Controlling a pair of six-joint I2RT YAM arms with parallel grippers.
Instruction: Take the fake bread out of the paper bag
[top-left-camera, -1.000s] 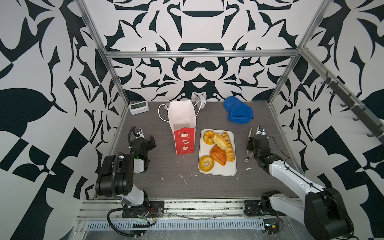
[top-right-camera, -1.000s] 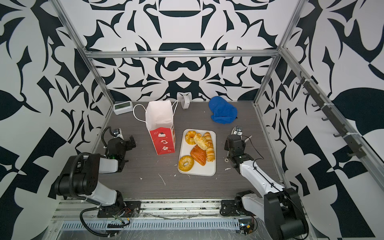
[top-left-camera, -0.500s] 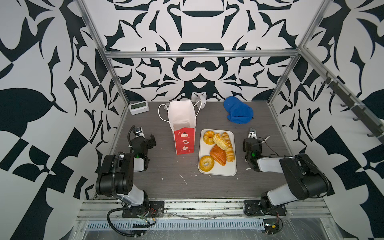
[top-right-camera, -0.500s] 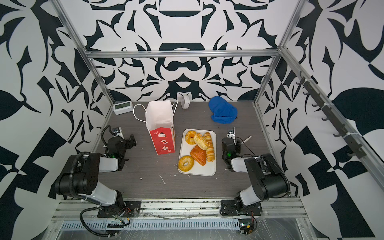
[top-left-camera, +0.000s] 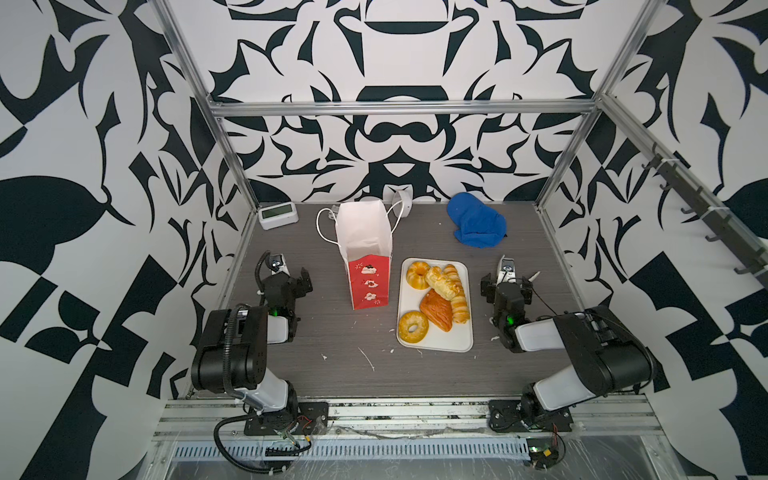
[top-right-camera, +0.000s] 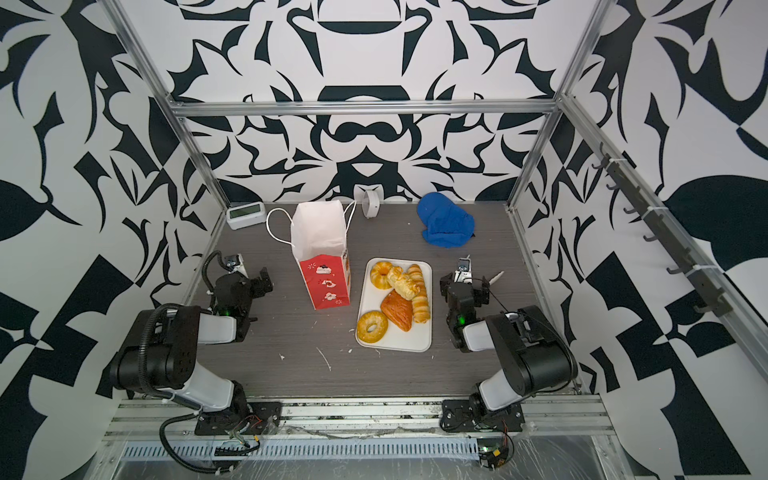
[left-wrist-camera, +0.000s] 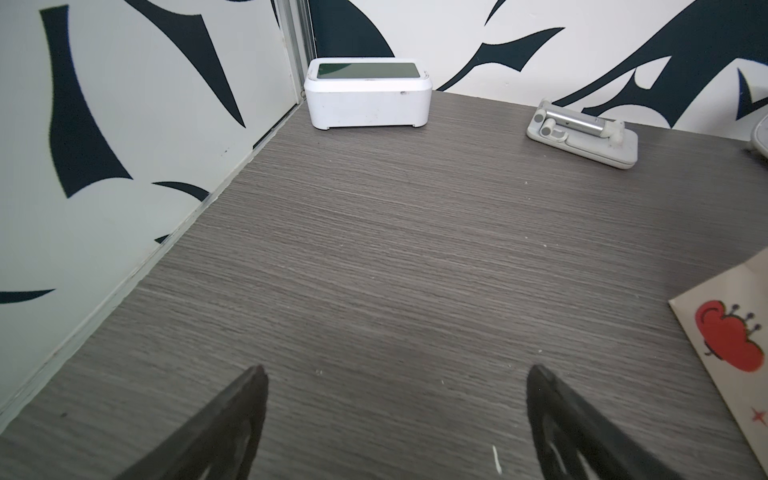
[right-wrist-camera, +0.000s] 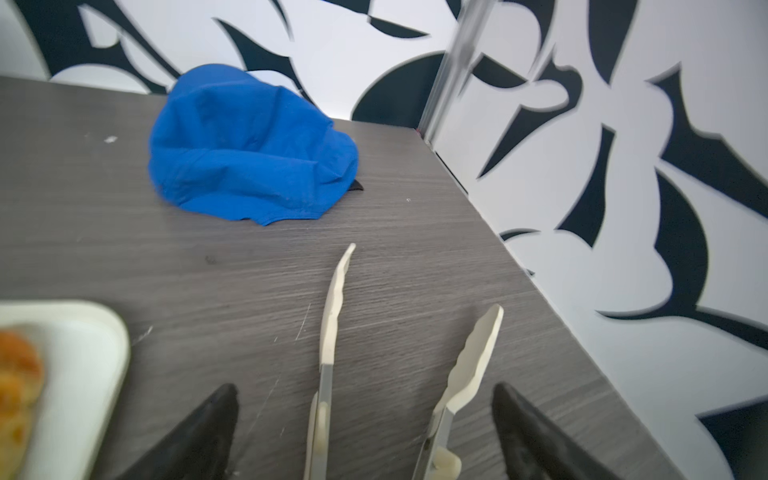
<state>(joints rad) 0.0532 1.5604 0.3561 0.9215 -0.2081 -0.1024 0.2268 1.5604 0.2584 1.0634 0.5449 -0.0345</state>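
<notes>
The jaws of the left gripper (left-wrist-camera: 395, 374) stand wide apart over bare tabletop (left-wrist-camera: 374, 249), with nothing between them. The right gripper (right-wrist-camera: 365, 388) is spread too. The cream-tipped tongs (right-wrist-camera: 332, 316) lie between its fingers, touching neither as far as I can make out. A dark tip pokes from under the blue cloth (right-wrist-camera: 249, 145); the rest of it is hidden. The right wrist view cuts off and blurs the white tray (right-wrist-camera: 83, 332). In both top views all 5 pieces of fake bread (top-left-camera: 436, 309) lie on that tray, just beside the upright paper bag (top-left-camera: 368, 266). Its open mouth shows only white paper; its floor is hidden behind the red front.
</notes>
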